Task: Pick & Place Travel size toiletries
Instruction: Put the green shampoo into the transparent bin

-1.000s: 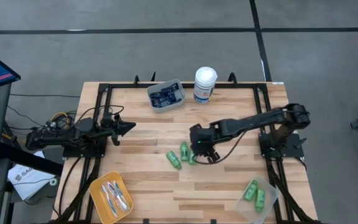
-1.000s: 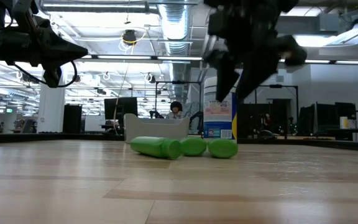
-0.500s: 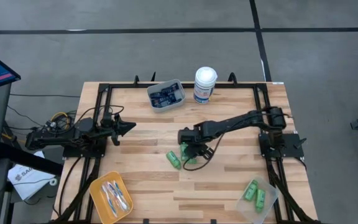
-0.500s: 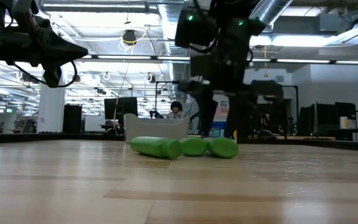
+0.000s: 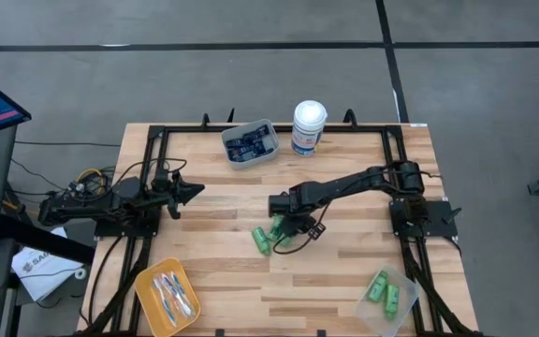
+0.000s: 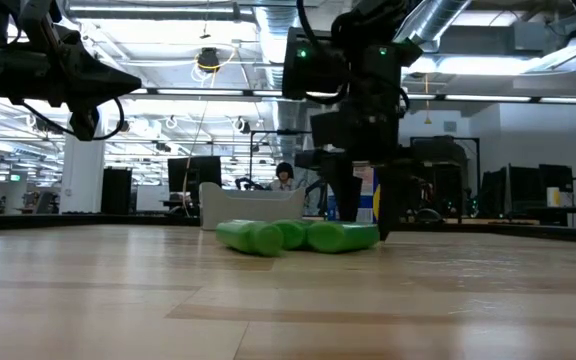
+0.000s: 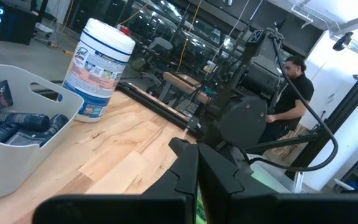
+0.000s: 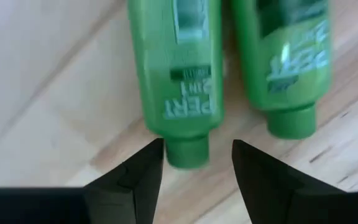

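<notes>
Three bright green bottles lie on their sides close together at the table's middle point(image 5: 262, 241), point(image 6: 249, 237). My right gripper point(image 8: 194, 162) is open and low over them point(image 5: 286, 230). Its fingers point down on either side of one bottle's cap end point(image 8: 186, 151), and a second bottle point(image 8: 284, 62) lies alongside. In the low view its fingers point(image 6: 383, 212) reach down to the table beside the right-hand bottle point(image 6: 344, 237). My left gripper point(image 5: 195, 190) is shut and waits in the air at the table's left side. My right gripper straddles the cap end point(image 8: 186, 151) of a lying green bottle from above, fingers pointing down, one on each side. A narrow gap shows on both sides of the cap. Whether a finger touches the bottle's shoulder, I cannot tell.
A white bin of navy tubes point(image 5: 249, 143) and a tall white canister point(image 5: 308, 127) stand at the far edge. An orange bin of toothbrushes point(image 5: 167, 295) sits near left, a clear bin holding green bottles point(image 5: 386, 293) near right. A person point(image 7: 294, 87) is beyond the table.
My right gripper has moved toward the table's left and come down over the green bottles, fingers still open. The two bottles nearest it have shifted on the table, and one has turned about. The third bottle has also shifted and turned slightly.
</notes>
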Robot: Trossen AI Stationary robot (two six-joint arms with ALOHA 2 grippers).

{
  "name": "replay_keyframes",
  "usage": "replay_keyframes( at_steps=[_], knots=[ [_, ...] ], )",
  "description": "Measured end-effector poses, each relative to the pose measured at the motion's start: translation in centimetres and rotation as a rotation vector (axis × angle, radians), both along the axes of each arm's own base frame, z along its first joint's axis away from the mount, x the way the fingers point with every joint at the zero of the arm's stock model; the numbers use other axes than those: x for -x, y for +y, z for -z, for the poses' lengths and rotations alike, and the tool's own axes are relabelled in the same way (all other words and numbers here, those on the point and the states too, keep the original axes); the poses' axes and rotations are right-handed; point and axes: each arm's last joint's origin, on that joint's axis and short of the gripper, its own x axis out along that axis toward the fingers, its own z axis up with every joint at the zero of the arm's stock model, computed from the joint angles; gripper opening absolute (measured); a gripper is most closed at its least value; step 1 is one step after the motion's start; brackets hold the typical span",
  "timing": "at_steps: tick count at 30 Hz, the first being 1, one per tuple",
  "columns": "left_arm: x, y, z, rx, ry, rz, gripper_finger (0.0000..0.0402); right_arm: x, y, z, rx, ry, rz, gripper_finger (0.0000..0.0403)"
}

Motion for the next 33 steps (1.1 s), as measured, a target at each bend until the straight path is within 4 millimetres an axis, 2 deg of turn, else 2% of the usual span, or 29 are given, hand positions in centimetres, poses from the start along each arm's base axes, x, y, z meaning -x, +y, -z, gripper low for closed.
replay_keyframes(
  at_steps=[10, 24, 33],
  knots=[
    [0.0, 0.0, 0.0, 0.0, 0.0, 0.0, 0.0002, -0.12, 0.87, -0.04, -0.017, -0.016, 0.009, 0.018],
    [0.0, 0.0, 0.0, 0.0, 0.0, 0.0, 0.0002, -0.27, 0.86, 0.22, -0.019, -0.022, 0.024, 0.0079],
    [0.0, 0.0, 0.0, 0.0, 0.0, 0.0, 0.0002, -0.34, 0.87, 0.21, -0.029, -0.029, 0.139, 0.0074]
  ],
)
